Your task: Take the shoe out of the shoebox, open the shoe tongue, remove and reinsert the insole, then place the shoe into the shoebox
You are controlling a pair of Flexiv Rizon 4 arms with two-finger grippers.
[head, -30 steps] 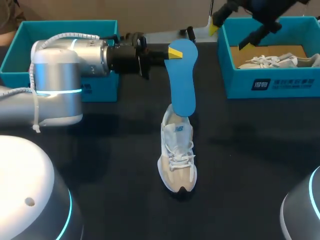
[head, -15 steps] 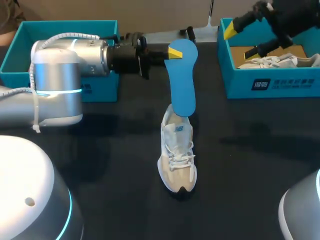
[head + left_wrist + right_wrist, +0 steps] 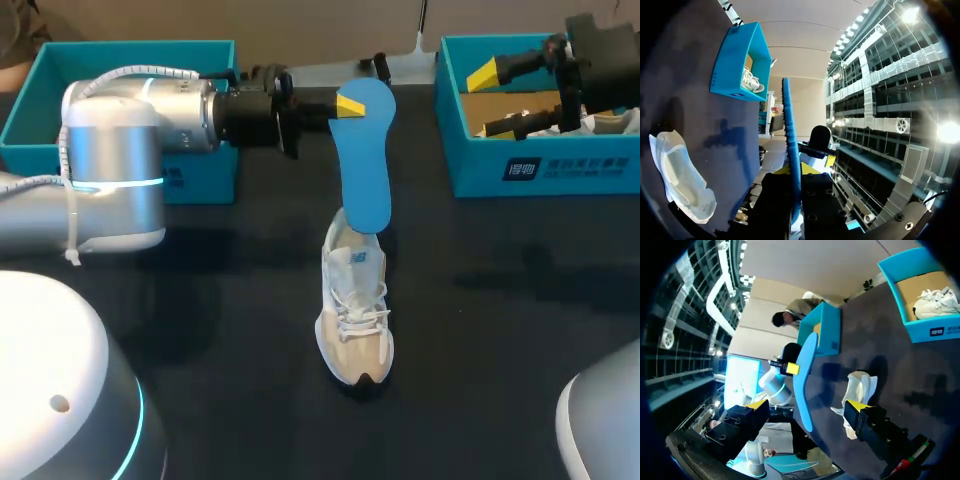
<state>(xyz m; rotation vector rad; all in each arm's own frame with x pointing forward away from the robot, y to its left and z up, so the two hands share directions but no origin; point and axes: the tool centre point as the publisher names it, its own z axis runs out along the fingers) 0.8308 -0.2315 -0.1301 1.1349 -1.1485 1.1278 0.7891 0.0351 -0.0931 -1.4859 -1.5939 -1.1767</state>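
The left arm (image 3: 110,150) was rounded silver metal with a glowing cyan ring, a white ribbed cable and a black wrist; the left end effector (image 3: 352,105) and right end effector (image 3: 488,102) were black, yellow-tipped.

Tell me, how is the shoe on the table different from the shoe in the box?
The shoe on the table stands alone on the dark table; the shoe in the box lies inside a blue shoebox. The table shoe has a blue insole over its heel end, held by the left gripper; the boxed shoe shows none. Both are pale lace-up sneakers.
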